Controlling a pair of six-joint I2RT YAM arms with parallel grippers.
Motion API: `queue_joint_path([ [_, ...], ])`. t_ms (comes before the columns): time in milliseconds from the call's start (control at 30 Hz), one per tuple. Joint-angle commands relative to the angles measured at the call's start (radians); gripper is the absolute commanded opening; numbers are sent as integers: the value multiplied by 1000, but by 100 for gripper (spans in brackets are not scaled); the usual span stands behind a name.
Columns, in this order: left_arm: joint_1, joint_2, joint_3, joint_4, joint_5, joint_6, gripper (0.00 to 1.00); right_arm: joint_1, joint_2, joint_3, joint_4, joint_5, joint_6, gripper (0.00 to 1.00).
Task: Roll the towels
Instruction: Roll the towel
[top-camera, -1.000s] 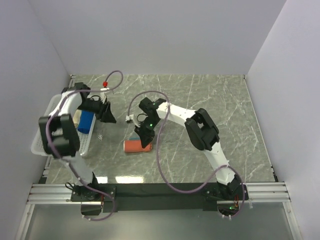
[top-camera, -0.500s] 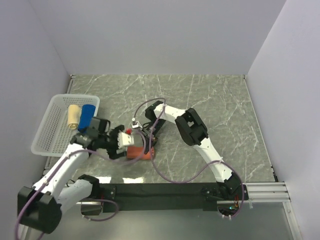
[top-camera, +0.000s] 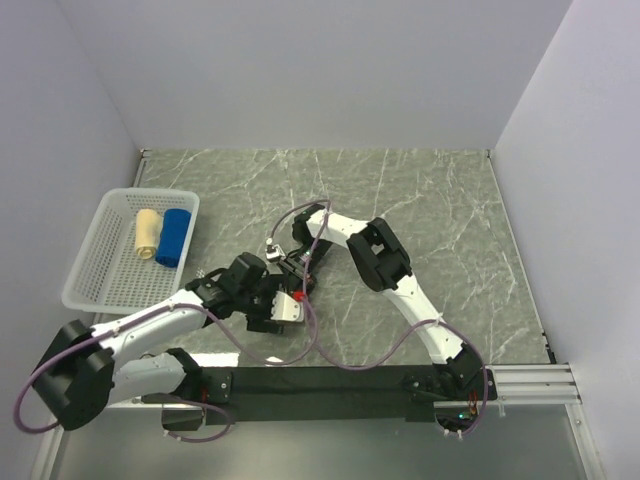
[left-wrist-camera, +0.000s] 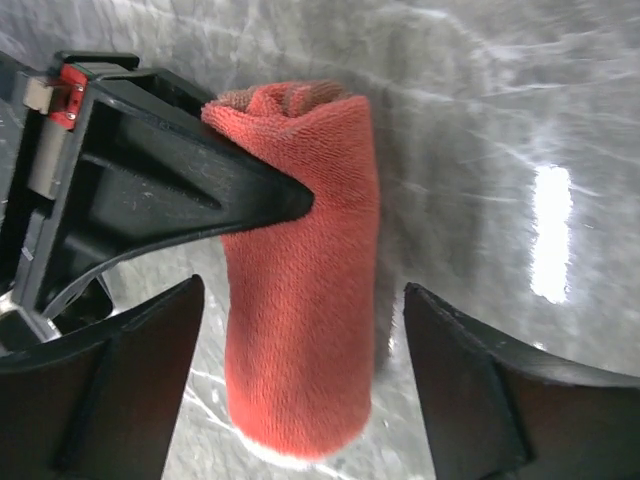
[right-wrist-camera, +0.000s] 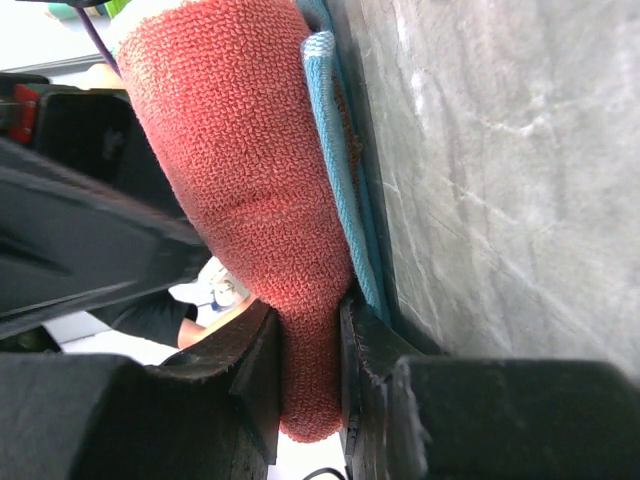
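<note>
A rolled rust-orange towel (left-wrist-camera: 300, 300) lies on the marble table. My left gripper (left-wrist-camera: 305, 400) stands open astride its near end, a finger on each side with gaps to the cloth. My right gripper (right-wrist-camera: 310, 370) is shut on the roll's far end, pinching the orange towel (right-wrist-camera: 250, 170), whose teal edging (right-wrist-camera: 345, 180) lies against the table. The right gripper's black finger (left-wrist-camera: 200, 190) shows in the left wrist view, pressed on the roll's top. From above, the left gripper (top-camera: 285, 308) and right gripper (top-camera: 297, 272) meet at mid-table and hide the orange roll.
A white lattice basket (top-camera: 90, 260) stands at the left edge of the table, holding a rolled beige towel (top-camera: 147, 235) and a rolled blue towel (top-camera: 176, 236) side by side. Walls close in the table at the back and both sides.
My left arm swung from the basket to mid-table, and its gripper opened and came down around the orange roll. The right gripper stayed on the roll's end.
</note>
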Motion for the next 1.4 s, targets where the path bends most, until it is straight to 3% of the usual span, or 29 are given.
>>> queue_joint_path([
  [0,-10,48,-11,119,-46,-35,84,1,80,-45,138,221,-12,0],
  [100,-21,107,-8,155,-55,-43,74,1,93,-23,119,220,-17,0],
  [133,-23,145,-1,132,-55,-43,61,-1,97,-13,110,221,-23,0],
  [200,-24,221,40,86,-52,-53,45,-15,74,-23,134,221,-11,2],
  [233,-24,246,57,55,-51,-65,31,-21,52,-61,157,215,5,9],
  [300,-14,295,93,-15,-23,-84,20,-48,-47,-121,273,224,87,19],
  [400,17,308,96,-51,3,-111,10,-85,-207,-253,450,267,229,42],
  [433,22,312,97,-58,3,-119,8,-117,-239,-293,476,272,256,50],
  [533,51,337,108,-75,14,-159,5,-163,-331,-339,543,298,351,53],
  [600,66,357,120,-75,20,-196,3,-206,-383,-365,572,303,394,70],
  [1000,124,432,185,-43,28,-323,1,-234,-500,-635,811,131,600,71],
  [1367,175,507,245,-82,86,-348,3,-197,-551,-714,889,76,595,69],
])
